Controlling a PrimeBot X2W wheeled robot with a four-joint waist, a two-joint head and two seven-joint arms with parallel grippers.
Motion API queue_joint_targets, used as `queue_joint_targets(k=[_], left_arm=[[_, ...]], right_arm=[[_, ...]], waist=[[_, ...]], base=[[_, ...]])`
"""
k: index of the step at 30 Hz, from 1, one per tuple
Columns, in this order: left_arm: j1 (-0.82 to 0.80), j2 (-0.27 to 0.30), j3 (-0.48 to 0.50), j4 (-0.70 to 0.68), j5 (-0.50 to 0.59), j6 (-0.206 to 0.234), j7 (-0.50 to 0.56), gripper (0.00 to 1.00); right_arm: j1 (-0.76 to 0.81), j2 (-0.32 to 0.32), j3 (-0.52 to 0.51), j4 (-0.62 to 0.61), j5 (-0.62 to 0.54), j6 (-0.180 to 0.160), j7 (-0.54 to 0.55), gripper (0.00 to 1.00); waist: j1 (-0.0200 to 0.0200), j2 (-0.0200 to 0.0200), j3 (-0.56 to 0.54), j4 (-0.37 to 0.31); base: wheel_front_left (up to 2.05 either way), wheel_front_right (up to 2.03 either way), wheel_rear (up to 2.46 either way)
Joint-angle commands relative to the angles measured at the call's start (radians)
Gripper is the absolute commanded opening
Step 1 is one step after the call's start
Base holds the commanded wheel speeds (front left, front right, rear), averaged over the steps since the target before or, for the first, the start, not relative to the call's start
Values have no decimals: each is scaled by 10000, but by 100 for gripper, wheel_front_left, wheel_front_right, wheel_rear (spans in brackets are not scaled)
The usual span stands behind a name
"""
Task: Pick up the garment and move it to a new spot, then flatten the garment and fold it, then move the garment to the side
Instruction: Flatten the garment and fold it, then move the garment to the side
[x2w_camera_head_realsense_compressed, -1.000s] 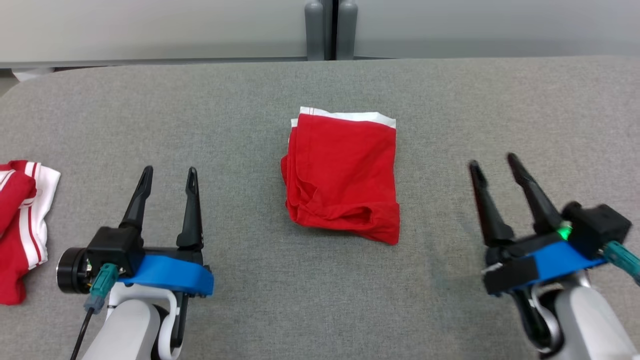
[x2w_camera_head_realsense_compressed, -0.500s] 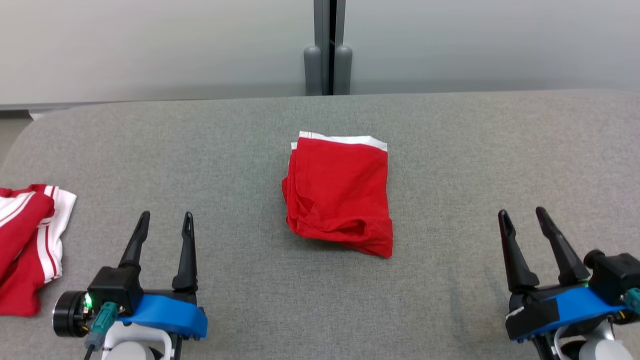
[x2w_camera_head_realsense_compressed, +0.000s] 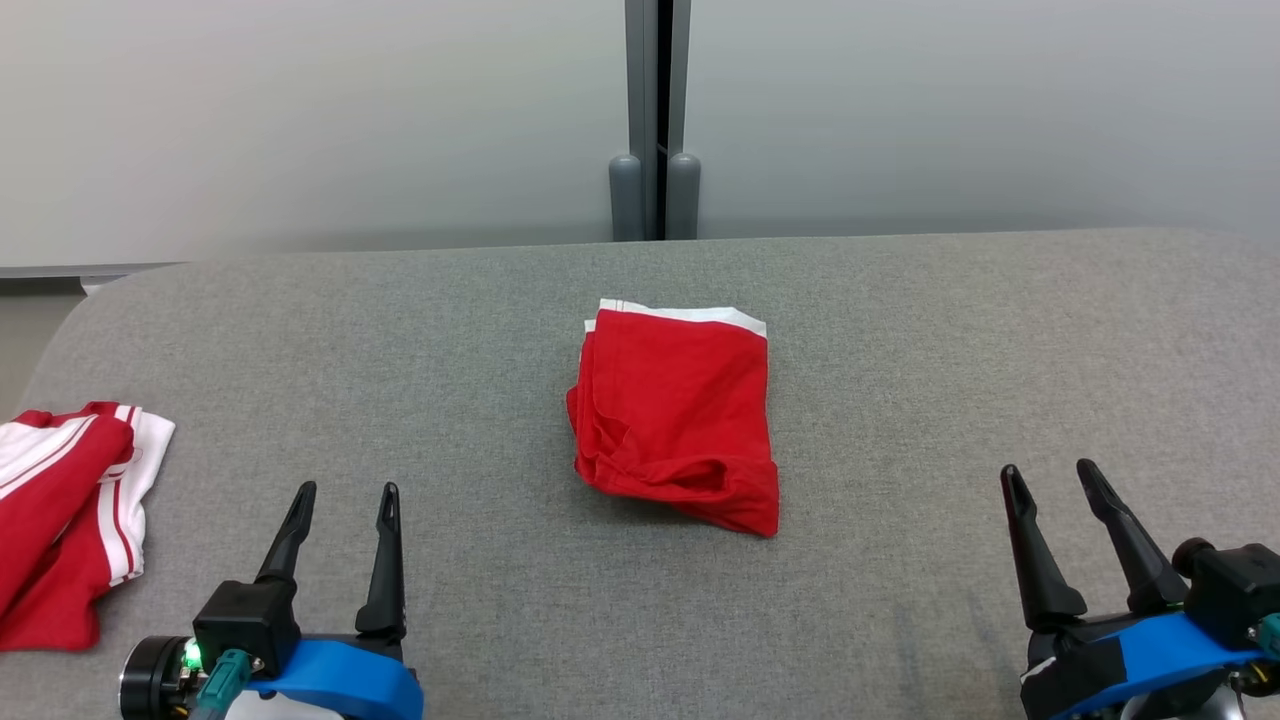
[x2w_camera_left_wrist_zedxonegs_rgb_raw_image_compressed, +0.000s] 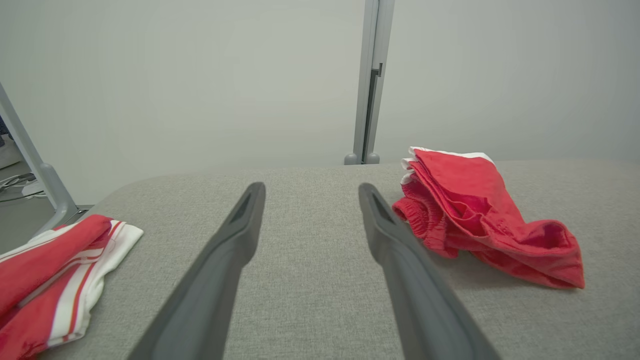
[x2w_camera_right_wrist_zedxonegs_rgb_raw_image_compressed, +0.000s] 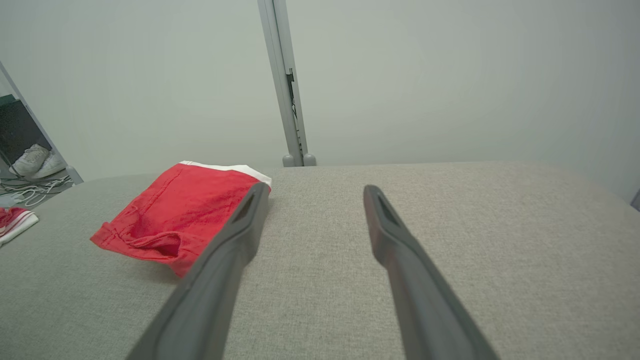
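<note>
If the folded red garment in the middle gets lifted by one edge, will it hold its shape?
Probably not. The folded red garment looks like thin, soft cloth in loose, rumpled layers, so it would likely droop and unfold. It seems light. On the grey fabric surface, a push would likely bunch it up rather than slide it.

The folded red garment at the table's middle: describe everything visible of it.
The red garment is soft, shorts-like cloth, folded into a rough rectangle with a white band along its far edge and a bunched hem at the near edge. It lies on the grey fabric-covered table; nothing else touches it.
</note>
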Motion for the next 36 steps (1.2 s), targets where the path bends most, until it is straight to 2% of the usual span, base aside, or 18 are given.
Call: queue_joint_targets(k=[1, 19, 25, 30, 36], left_arm=[[60, 68, -12, -31, -5, 34, 7, 100], [-127, 146, -30, -89, -47, 121, -82, 100], [-522, 119, -15, -195, 90, 90, -230, 100], [-1098, 33, -19, -290, 245, 2, -371, 100], [-1950, -313, -23, -107, 355, -229, -557, 100]], right_arm=[[150, 51, -29, -113, -52, 1, 59, 100], [171, 142, -150, -239, -185, 1, 276, 100], [-200, 50, -233, -100, -238, 1, 408, 100], [-942, -90, -81, 455, -124, 1, 568, 100], [-2462, -41, 702, 1896, 17, 1, 610, 100]], waist=[[1, 1, -2, -3], [1, 1, 163, 21], [1, 1, 671, 265], [1, 1, 1395, 612], [1, 1, 2327, 1230]], base=[[0, 0, 0], [0, 0, 0], [0, 0, 0], [0, 0, 0], [0, 0, 0]])
